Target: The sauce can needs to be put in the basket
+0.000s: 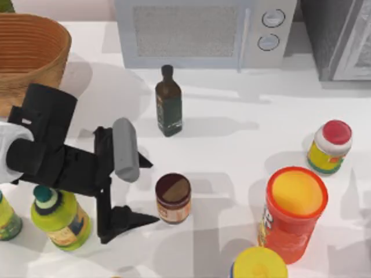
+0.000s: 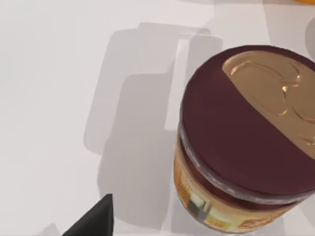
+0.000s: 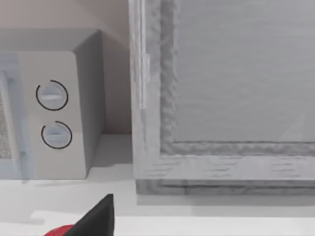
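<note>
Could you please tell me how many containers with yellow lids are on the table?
2: the big orange canister at the table's right, and another yellow-lidded container just left of it, cut off by the top view's bottom edge. More could lie beyond the picture.

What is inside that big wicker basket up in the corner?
Only ribbed woven walls show inside the basket, sitting at the table's far left. Its floor is cut off by the picture edge and partly covered by the left arm, so any contents cannot be seen. The can stands outside on the table.
</note>
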